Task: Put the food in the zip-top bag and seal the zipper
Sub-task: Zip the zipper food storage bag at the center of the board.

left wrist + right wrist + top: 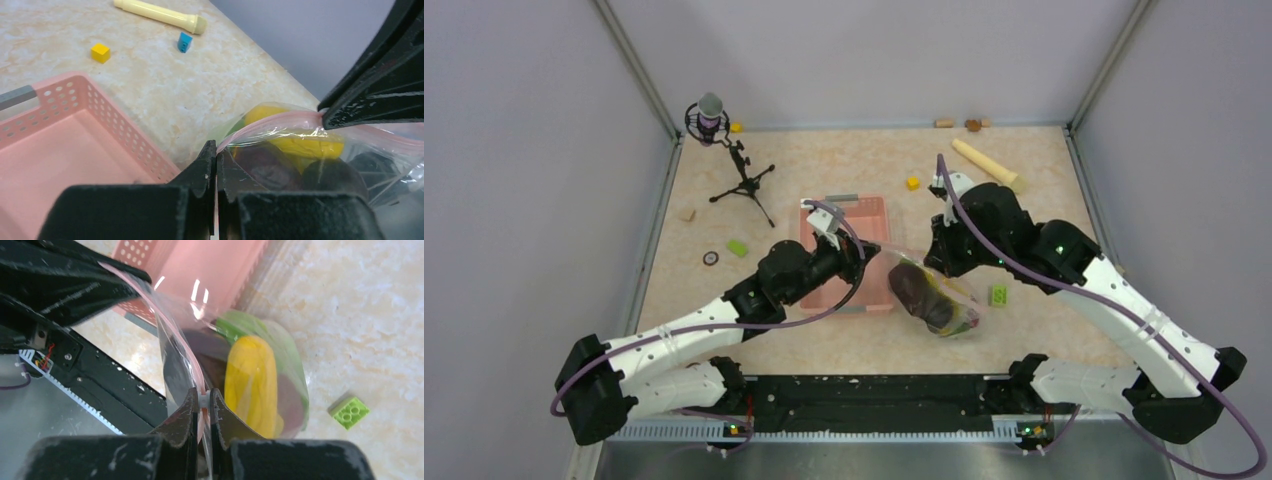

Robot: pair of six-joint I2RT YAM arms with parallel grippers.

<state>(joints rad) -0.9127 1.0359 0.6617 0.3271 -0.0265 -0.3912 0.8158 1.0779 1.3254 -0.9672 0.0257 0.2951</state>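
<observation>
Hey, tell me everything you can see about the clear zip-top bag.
The zip-top bag is clear, crinkly plastic with a pinkish zipper along its top edge. It is stretched between the left end effector and the right end effector, each shut on that strip. Inside are a yellow fruit, a green piece and dark pieces. It sits beside the pink basket; whether it touches the table is unclear.

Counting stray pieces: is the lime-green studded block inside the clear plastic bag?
No, the lime-green studded block lies on the tabletop, outside the clear plastic bag.
</observation>
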